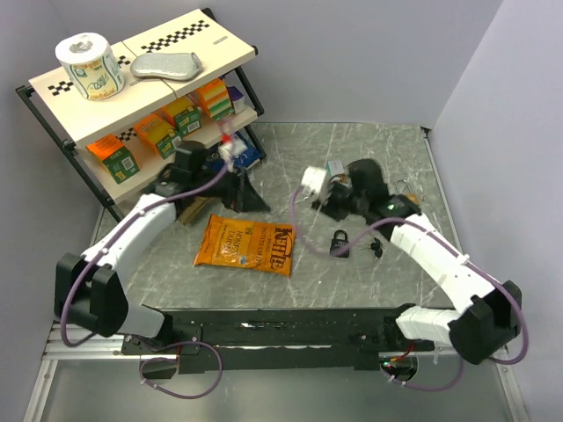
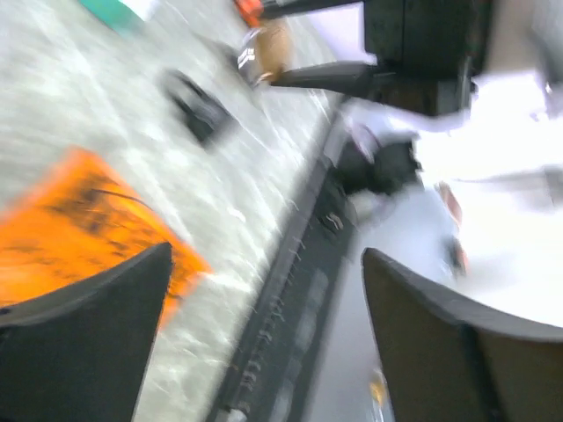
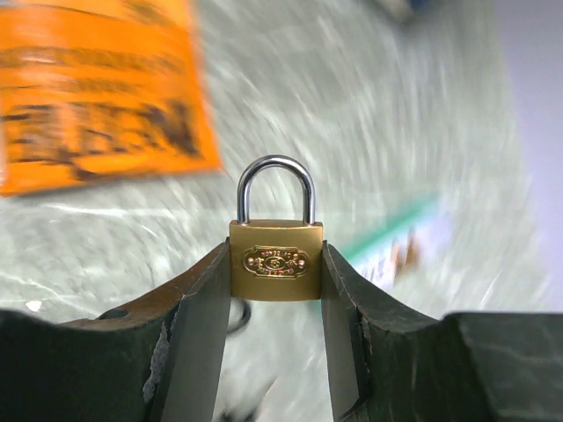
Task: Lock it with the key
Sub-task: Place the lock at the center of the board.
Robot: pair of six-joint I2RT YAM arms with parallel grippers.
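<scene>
My right gripper (image 3: pixel 275 251) is shut on a brass padlock (image 3: pixel 275 261) with a steel shackle, gripping its body by both sides, shackle pointing away. In the top view the right gripper (image 1: pixel 334 189) is raised above the table's middle right. A small black padlock (image 1: pixel 340 243) and a bunch of keys (image 1: pixel 374 249) lie on the table just below it. My left gripper (image 1: pixel 246 195) is open and empty, its jaws wide apart (image 2: pixel 266 255). The left wrist view is blurred; a dark object (image 2: pixel 201 107) shows on the table there.
An orange chip bag (image 1: pixel 246 244) lies flat at the table's centre front, also in both wrist views (image 2: pixel 79 211) (image 3: pixel 97 88). A shelf rack (image 1: pixel 53 132) with boxes, a toilet roll (image 1: pixel 90 66) and a silver pouch stands at the back left. Walls close the right side.
</scene>
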